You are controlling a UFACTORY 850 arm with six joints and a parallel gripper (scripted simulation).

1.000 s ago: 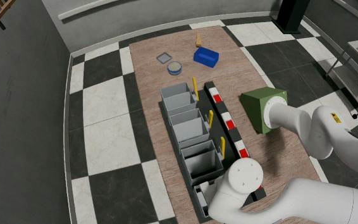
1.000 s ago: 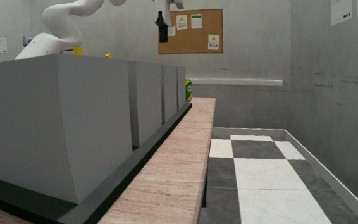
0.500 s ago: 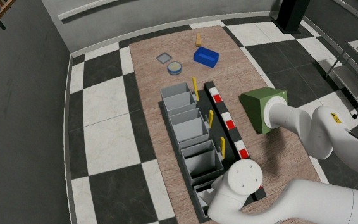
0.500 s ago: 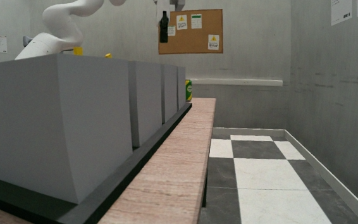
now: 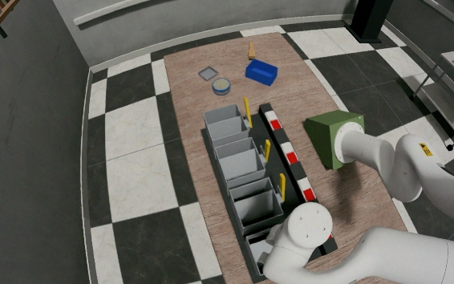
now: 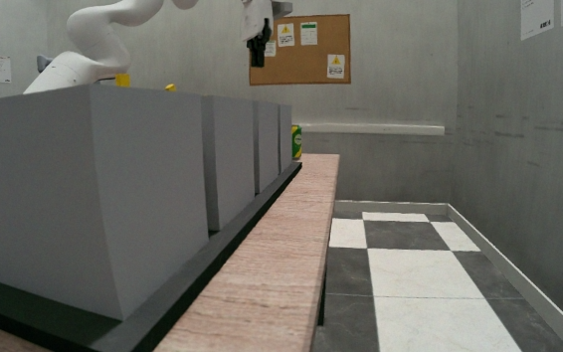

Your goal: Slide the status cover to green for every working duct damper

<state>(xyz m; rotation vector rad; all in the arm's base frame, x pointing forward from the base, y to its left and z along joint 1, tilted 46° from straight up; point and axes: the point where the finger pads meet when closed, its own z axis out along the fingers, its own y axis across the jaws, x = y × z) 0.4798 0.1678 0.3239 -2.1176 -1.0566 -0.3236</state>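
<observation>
Four grey open-topped duct dampers stand in a row on a dark base: the far one [image 5: 225,122], the second [image 5: 240,160], the third [image 5: 256,202], and the nearest [image 5: 257,250], which my arm partly covers. Yellow levers [image 5: 247,111] [image 5: 267,150] [image 5: 282,186] stand beside the first three. The slider strip [image 5: 292,152] runs alongside, showing red at three sliders [image 5: 276,124] [image 5: 292,157] [image 5: 309,194]; the nearest slider is mostly hidden by my arm. My gripper [image 6: 258,52] is shut and empty, high above the damper row [image 6: 89,194]. It is hidden in the overhead view.
A blue bin [image 5: 261,72], a round dish [image 5: 220,86], a grey square tile [image 5: 208,73] and a small wooden block [image 5: 251,50] lie at the table's far end. The green robot base [image 5: 332,136] stands right of the strip. A green-yellow can [image 6: 295,141] stands behind the dampers.
</observation>
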